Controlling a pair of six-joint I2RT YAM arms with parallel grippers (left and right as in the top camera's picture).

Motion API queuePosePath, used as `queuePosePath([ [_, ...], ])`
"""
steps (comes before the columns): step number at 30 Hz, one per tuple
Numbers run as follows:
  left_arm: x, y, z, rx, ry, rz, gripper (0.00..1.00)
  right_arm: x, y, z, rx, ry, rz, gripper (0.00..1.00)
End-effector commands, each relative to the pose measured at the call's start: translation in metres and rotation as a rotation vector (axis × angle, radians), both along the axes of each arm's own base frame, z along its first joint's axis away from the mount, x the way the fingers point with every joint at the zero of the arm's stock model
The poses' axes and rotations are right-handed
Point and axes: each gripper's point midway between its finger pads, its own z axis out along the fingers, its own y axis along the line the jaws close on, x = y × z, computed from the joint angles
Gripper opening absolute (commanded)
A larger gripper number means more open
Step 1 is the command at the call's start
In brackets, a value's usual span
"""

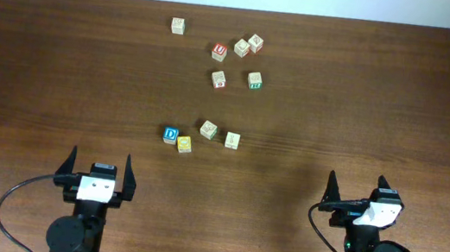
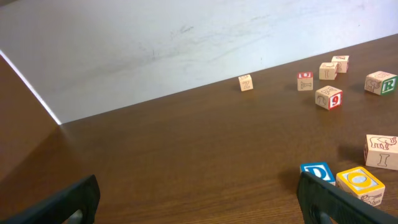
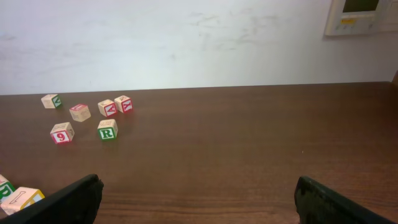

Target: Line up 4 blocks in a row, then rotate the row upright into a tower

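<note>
Overhead: my left end effector (image 1: 100, 162) and right end effector (image 1: 356, 185) both hang spread and empty at the near edge of the surface (image 1: 230, 222). The blue D block (image 1: 171, 135) lies ahead of the left one, well to the right. The yellow block (image 1: 183, 144) is just beside it, with the first pale block (image 1: 208, 129) and second pale block (image 1: 232, 140) further right.

Left wrist: the blue D block (image 2: 318, 172) and yellow block (image 2: 359, 182) crowd together behind my right finger (image 2: 336, 202). Wide jaws dropping on one will likely shove its neighbour.

Right wrist: what I take for the second pale block (image 3: 22, 199) peeks in far left, well off centre. A long sideways reach risks sweeping the row.
</note>
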Motion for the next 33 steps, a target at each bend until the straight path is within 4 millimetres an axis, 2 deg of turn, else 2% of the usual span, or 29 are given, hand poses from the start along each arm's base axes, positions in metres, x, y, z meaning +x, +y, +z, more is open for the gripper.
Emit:
queuePosePath([
  [1,0.0,-0.002,0.0,-0.057,-0.004,-0.008,0.99,0.0,0.005,-0.002,0.006,-0.001,0.027,0.98],
  [6,-0.001,-0.002,0.01,-0.119,-0.033,-0.005,0.99,-0.001,0.016,0.005,0.01,-0.019,0.09,0.98],
  [10,-0.001,-0.002,0.016,-0.134,-0.039,-0.003,0.99,-0.005,0.021,0.029,0.011,-0.061,0.121,0.98],
  [12,-0.001,-0.001,0.026,-0.196,-0.036,0.001,0.99,-0.009,0.023,0.047,0.01,-0.095,0.135,0.98],
  [16,0.004,-0.001,0.045,-0.2,0.028,0.008,0.99,-0.015,0.028,0.072,0.009,-0.138,0.161,0.98],
  [22,0.033,-0.003,0.077,-0.203,0.184,0.011,0.99,-0.018,0.031,0.087,0.011,-0.105,0.183,0.98],
  [27,0.058,-0.013,0.079,-0.22,0.347,-0.034,0.99,-0.008,0.032,0.097,0.018,0.014,0.183,0.98],
  [33,0.094,-0.018,0.078,-0.239,0.579,-0.038,0.99,0.022,0.034,0.105,0.037,0.292,0.186,0.98],
])
